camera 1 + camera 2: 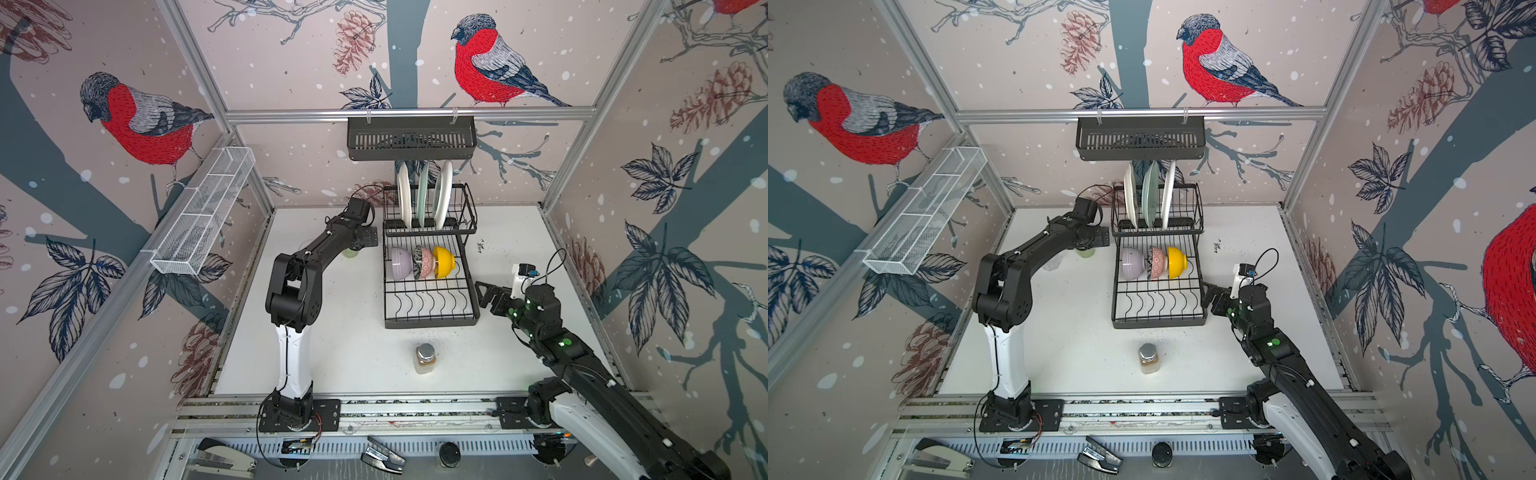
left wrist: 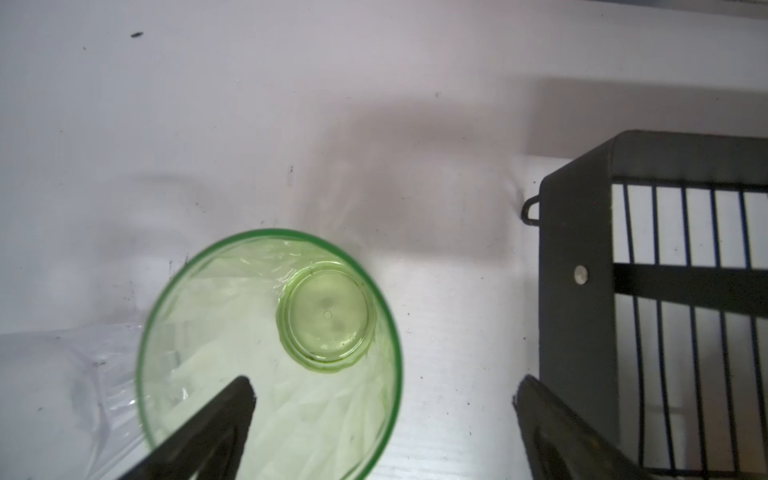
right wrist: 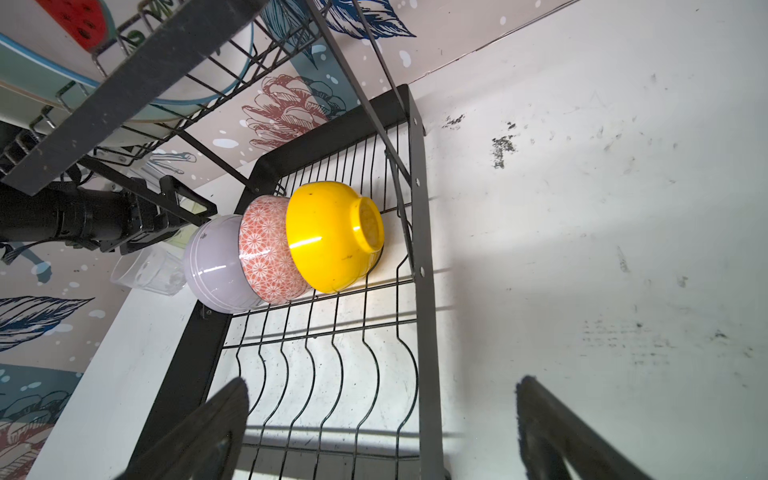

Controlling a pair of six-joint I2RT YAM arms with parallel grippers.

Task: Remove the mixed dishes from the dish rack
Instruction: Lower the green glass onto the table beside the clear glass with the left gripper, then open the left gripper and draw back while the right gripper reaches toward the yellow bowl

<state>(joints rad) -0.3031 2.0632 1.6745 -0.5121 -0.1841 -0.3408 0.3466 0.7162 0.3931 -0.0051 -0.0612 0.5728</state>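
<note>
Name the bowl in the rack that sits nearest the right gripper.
The yellow bowl: it ends the row of three on the side of the right gripper; the pink-patterned bowl and the lilac bowl lie beyond it.

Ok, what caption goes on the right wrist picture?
Open right claw faces three nested bowls in the dish rack.

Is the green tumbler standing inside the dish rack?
No, in the left wrist view the green tumbler stands upright on the white table, beside the black frame of the dish rack and apart from it.
</note>
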